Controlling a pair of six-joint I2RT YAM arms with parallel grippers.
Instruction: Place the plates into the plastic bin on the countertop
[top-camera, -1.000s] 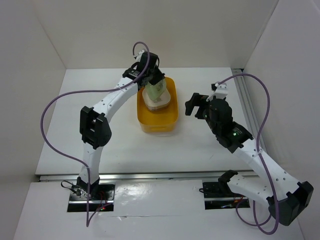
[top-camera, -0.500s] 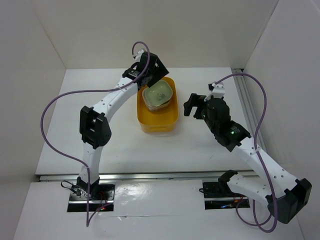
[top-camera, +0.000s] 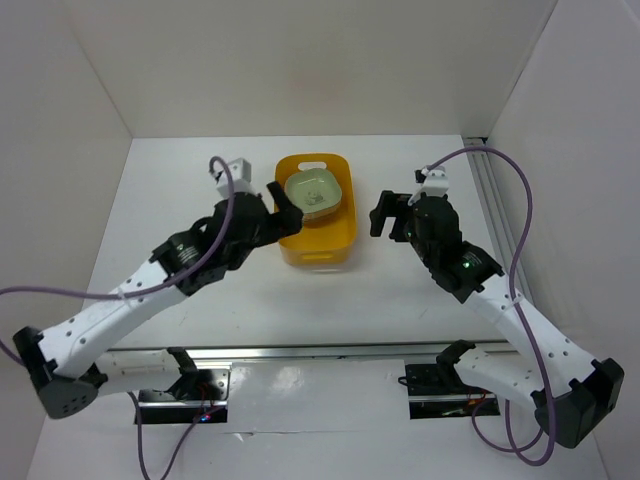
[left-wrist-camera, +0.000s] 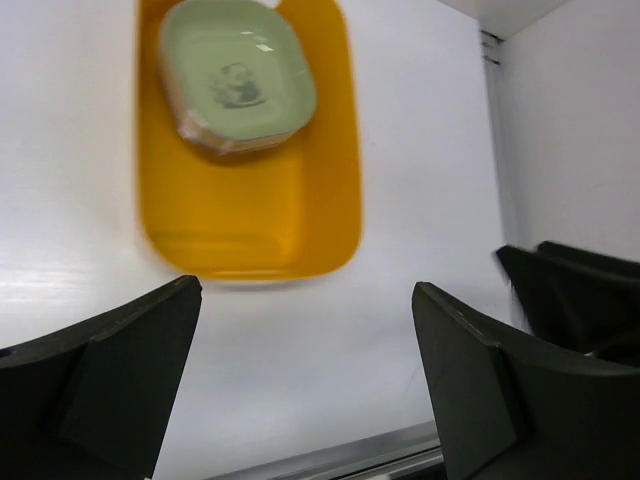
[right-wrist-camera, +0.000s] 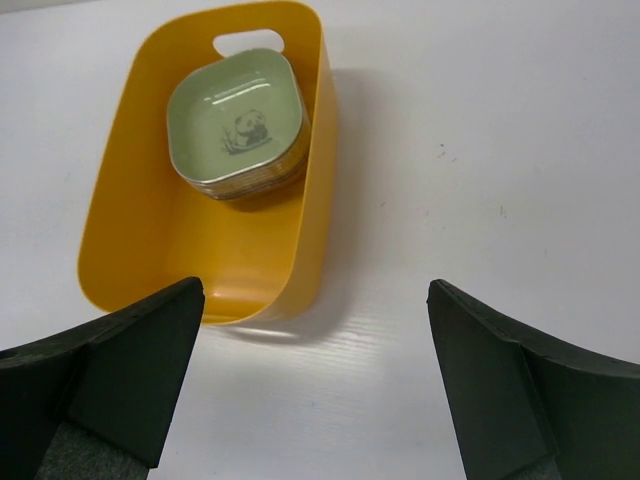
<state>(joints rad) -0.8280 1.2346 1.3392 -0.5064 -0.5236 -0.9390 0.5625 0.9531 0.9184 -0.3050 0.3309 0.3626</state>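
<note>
With the left gripper and right gripper wide open and empty, the nearby orange plastic bin could be clipped and its stacked plates jolted.

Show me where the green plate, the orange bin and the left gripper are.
green plate (right-wrist-camera: 236, 120), right wrist view, centre of its upper face, by the motif.
orange bin (right-wrist-camera: 195, 250), right wrist view, bare inner floor.
left gripper (left-wrist-camera: 305, 295), left wrist view, midway between its open fingertips.
</note>
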